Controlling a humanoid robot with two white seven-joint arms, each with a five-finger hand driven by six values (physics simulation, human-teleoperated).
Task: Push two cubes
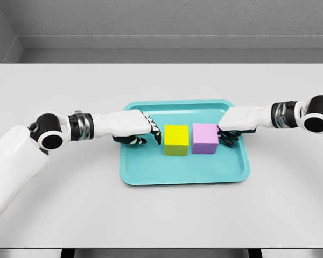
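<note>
A pale grey surface point(54, 97) set against a grey wall carries a teal tray point(151, 176) at its middle. Inside the tray, a yellow cube point(176, 140) and a lilac cube point(205, 138) sit side by side, just apart, their faces squared to the tray's edges; neither has a long axis. The left hand point(145, 131) reaches over the tray's left edge, fingers curled and holding nothing, fingertips at the yellow cube's left face. The right hand point(229, 133) crosses the right edge, fingers likewise curled, against the lilac cube's right face.
</note>
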